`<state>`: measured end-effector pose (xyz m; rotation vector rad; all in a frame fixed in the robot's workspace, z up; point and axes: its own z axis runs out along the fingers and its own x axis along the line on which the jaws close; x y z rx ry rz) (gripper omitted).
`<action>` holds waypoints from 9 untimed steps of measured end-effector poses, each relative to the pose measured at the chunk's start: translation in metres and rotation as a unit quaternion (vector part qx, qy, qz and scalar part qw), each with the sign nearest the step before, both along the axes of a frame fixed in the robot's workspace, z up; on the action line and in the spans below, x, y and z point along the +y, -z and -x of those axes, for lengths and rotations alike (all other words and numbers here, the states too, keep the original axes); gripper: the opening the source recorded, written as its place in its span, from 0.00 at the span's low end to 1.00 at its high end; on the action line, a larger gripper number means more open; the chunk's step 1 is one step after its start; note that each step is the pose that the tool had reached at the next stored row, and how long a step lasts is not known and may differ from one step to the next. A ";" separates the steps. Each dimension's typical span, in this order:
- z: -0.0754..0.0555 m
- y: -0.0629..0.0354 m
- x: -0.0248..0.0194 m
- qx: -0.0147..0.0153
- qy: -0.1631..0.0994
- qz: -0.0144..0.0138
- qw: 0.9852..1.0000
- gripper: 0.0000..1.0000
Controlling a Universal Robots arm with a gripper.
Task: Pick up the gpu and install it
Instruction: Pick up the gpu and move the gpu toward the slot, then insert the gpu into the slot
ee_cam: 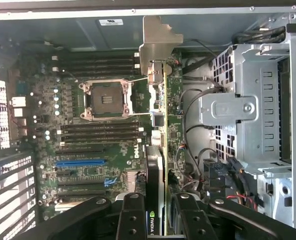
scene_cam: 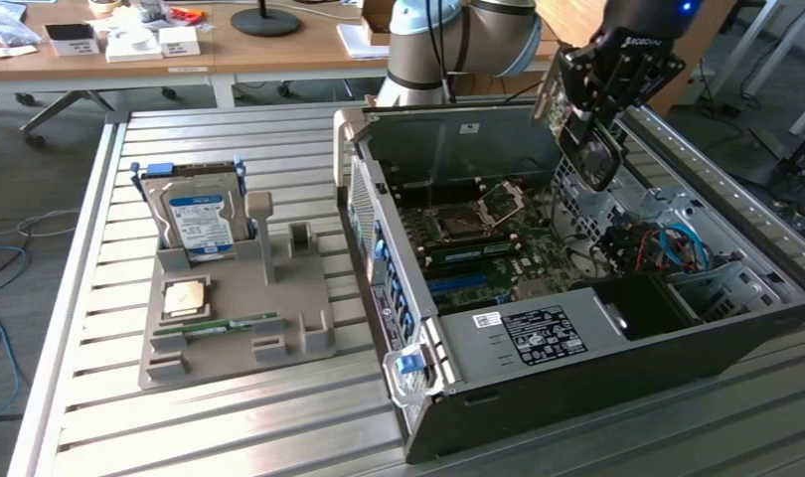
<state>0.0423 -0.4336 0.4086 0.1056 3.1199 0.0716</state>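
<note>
The gpu [scene_cam: 596, 159] is a dark card with a fan and a silver bracket. It hangs upright over the open computer case [scene_cam: 562, 343], near the case's far wall. My gripper [scene_cam: 592, 111] is shut on its upper edge. In the wrist view I see the gpu [ee_cam: 161, 145] edge-on between my two black fingers [ee_cam: 132, 215], with its silver bracket [ee_cam: 160, 37] at the far end. It hovers above the motherboard [ee_cam: 87, 150], beside the CPU socket [ee_cam: 106, 100] and apart from the blue slot [ee_cam: 80, 162].
A grey holder tray [scene_cam: 296, 333] on the slatted table, at the exterior view's left, carries a hard drive [scene_cam: 197, 221], a small chip and a green memory stick. A metal drive cage [ee_cam: 253, 105] and loose cables [scene_cam: 661, 248] crowd the case's side.
</note>
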 end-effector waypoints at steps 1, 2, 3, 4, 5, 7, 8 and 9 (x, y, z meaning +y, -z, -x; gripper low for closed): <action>0.000 0.0000 0.0000 0.000 0.000 0.000 1.000 0.27; 0.000 0.0000 0.0000 0.000 0.000 0.000 1.000 0.27; 0.000 0.0002 0.0000 0.000 0.000 0.000 1.000 0.27; 0.000 0.0002 0.0000 0.000 0.000 0.000 1.000 0.27; 0.000 0.0002 0.0000 0.000 0.000 0.000 1.000 0.27; 0.000 0.0002 0.0000 0.000 0.000 0.000 1.000 0.27; 0.000 0.0002 0.0000 0.000 0.000 0.000 1.000 0.27; 0.000 0.0002 0.0000 0.000 0.000 0.000 1.000 0.27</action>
